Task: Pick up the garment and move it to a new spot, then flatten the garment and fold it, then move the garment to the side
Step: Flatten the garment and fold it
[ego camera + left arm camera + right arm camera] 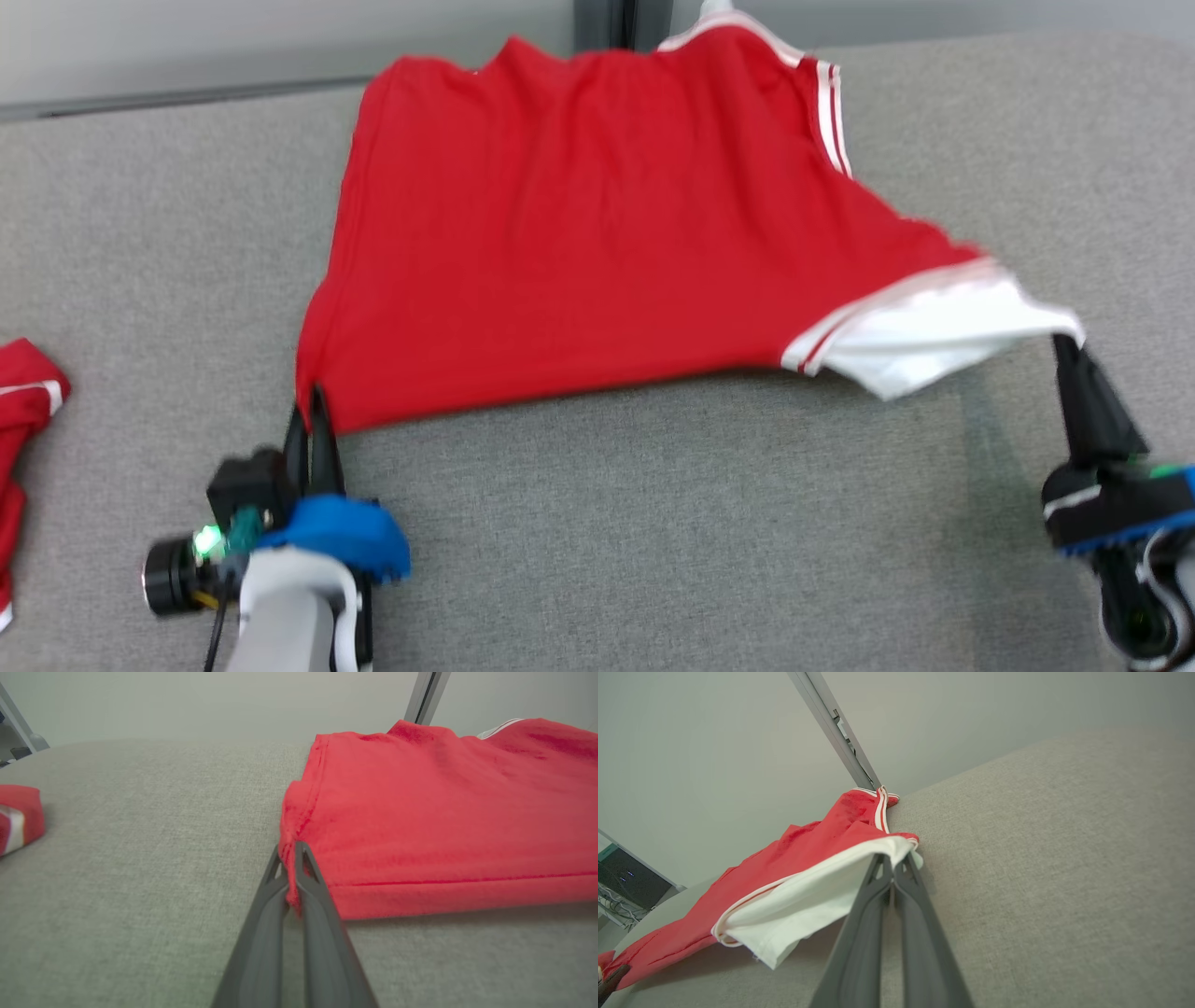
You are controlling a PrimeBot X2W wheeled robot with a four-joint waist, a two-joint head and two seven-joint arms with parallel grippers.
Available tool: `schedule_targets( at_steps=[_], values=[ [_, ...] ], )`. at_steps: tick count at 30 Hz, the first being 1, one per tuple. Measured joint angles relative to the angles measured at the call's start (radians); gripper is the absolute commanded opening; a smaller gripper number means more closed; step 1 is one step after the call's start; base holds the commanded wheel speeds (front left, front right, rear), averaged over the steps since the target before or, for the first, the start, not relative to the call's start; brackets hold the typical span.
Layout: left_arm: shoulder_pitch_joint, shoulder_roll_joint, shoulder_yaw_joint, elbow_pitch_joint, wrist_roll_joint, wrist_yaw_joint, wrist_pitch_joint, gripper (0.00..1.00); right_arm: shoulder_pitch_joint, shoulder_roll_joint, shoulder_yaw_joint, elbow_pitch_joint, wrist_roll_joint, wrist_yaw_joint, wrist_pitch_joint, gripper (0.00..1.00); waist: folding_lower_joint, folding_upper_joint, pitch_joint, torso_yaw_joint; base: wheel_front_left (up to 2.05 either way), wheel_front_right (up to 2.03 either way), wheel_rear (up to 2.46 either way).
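Garment (579, 233) spans between left gripper (313, 406) and right gripper (1066, 343), each pinching one end.

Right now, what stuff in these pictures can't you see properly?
The second red cloth: head view, cut off by the left edge.
Underside of the red garment: hidden by its own fabric, and the head view is blurred.
The garment's far end: head view, cut off by the top edge.
A dark thing: right wrist view, bottom-left corner, too small and cut off.
How much cloth the right gripper pinches in its jaws: hidden by the white fabric.
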Motion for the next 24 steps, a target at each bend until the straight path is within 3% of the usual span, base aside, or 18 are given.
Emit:
schedule_targets(
  at_steps=[13,24],
  values=[
    [0.294,-0.001,-0.046,-0.043,-0.076,0.011,0.000,0.00,0.291,0.058,0.030,-0.010,-0.027,0.000,0.000,0.00,-0.0001,0.0000,-0.159,-0.007,0.00,0.00,0.00],
    [0.401,-0.002,-0.089,-0.091,-0.096,0.035,0.000,0.00,0.436,0.059,-0.017,-0.065,-0.028,0.000,0.000,0.00,0.0000,0.0000,-0.212,0.016,0.00,0.00,0.00]
  ],
)
